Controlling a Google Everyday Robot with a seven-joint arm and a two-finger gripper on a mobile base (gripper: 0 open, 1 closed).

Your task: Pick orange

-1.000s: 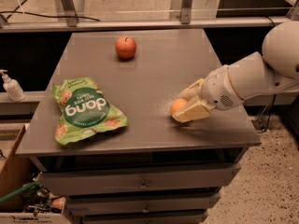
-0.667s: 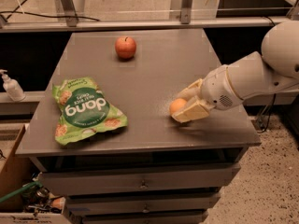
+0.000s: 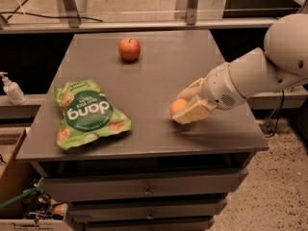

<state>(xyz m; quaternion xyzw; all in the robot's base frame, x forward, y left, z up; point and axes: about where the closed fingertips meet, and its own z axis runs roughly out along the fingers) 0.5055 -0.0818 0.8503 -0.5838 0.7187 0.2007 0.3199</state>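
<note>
The orange (image 3: 177,106) is a small round yellow-orange fruit on the right part of the grey table (image 3: 154,76). My gripper (image 3: 180,107) reaches in from the right on a white arm (image 3: 255,73). Its cream fingers (image 3: 191,113) sit on either side of the orange, one in front and one behind, closed against it at table level. The orange's right side is hidden by the gripper.
A red apple (image 3: 129,49) with a stem sits at the back of the table. A green chip bag (image 3: 87,113) lies flat at the front left. A soap dispenser (image 3: 10,88) stands on a ledge to the left. Drawers (image 3: 144,189) are below the table.
</note>
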